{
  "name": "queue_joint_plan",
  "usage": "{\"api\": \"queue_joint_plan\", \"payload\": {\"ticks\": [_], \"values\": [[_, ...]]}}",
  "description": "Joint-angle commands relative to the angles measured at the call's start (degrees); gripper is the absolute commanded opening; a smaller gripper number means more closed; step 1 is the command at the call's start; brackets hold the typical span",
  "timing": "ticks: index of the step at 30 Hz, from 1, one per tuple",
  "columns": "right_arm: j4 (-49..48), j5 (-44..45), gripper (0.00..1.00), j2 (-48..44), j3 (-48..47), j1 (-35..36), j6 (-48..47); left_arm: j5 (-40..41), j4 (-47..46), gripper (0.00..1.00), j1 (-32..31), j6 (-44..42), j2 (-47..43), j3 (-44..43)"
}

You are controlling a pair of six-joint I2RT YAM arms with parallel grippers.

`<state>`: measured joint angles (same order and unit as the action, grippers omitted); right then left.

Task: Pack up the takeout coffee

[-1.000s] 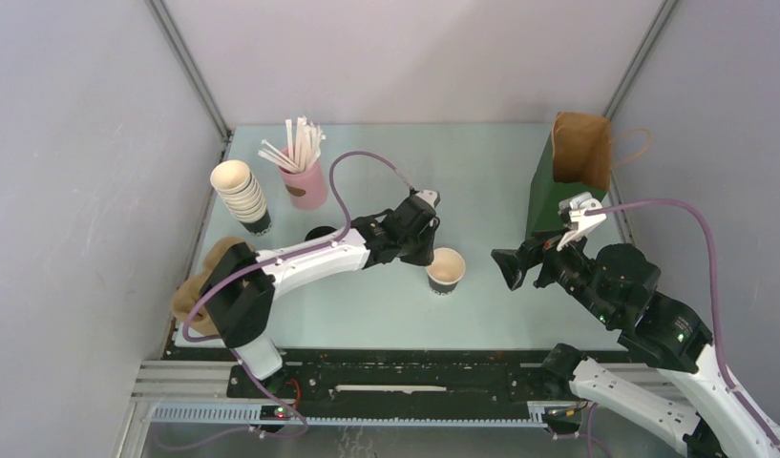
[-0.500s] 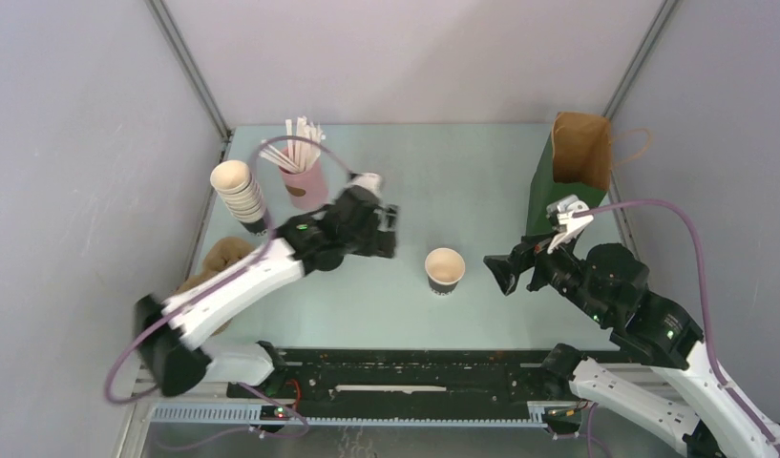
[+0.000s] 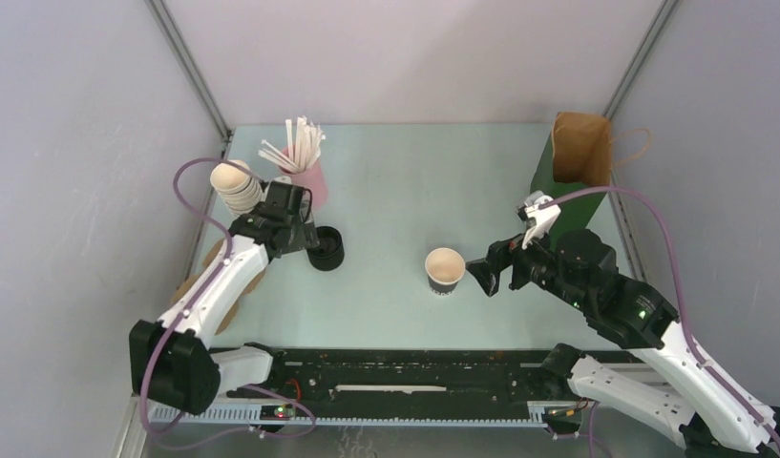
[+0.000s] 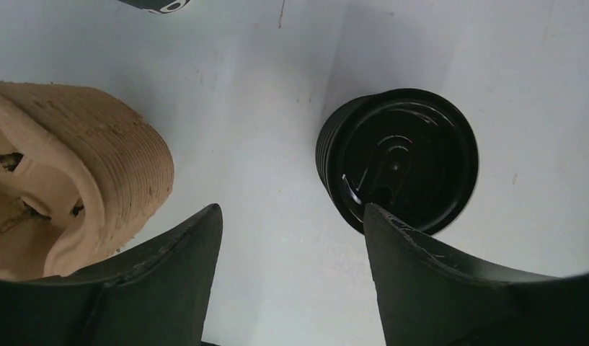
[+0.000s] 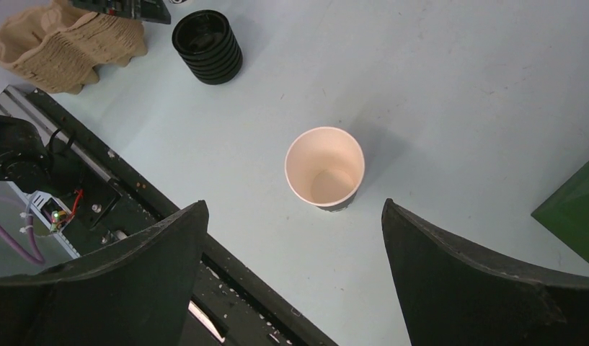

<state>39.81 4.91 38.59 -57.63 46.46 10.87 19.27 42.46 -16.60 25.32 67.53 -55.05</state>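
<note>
No lidded coffee cup is in view. A single lidless paper cup [image 3: 445, 270], dark outside and cream inside, stands upright mid-table; it also shows in the right wrist view [image 5: 324, 167]. My right gripper [image 3: 485, 274] is open and empty just right of it, and the cup sits ahead between the open fingers [image 5: 293, 204]. My left gripper [image 3: 305, 234] is open and empty above the table, just left of a squat stack of black lids [image 3: 326, 250]. In the left wrist view the stack [image 4: 399, 155] lies just ahead of the right finger [image 4: 421, 267]. The brown paper bag [image 3: 581, 148] stands open at the back right.
A stack of lidless cups [image 3: 238, 191] and a pink holder with white straws [image 3: 305, 176] stand at the back left. Stacked brown pulp cup carriers [image 3: 214, 262] lie at the left edge, also in the left wrist view [image 4: 68, 166]. A black rail [image 5: 96, 202] runs along the near edge.
My left arm has swung left, away from the lidless cup, to the stack of lids. My right gripper has moved left toward the cup. The cup has not moved.
</note>
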Motion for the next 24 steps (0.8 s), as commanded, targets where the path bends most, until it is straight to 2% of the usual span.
{"api": "queue_joint_plan", "payload": {"ticks": [1,12,21,24], "values": [[-1.2,-0.3,1.00,-0.9,0.2,-0.3,1.3,0.1,-3.6,0.74,1.9,-2.4,2.0,-0.6],[-2.9,-0.3,1.00,-1.8,1.6,-0.5,1.6,-1.4,-5.6,0.52,2.1,-1.5,12.3,-6.4],[-3.1,0.0,1.00,-1.9,1.7,-0.6,1.3,-2.9,-6.8,0.50,0.9,-2.5,13.9,-6.3],[-3.2,-0.4,1.00,-1.7,1.6,-0.7,1.3,-3.1,-6.9,0.46,0.8,-2.6,14.4,-6.3]]}}
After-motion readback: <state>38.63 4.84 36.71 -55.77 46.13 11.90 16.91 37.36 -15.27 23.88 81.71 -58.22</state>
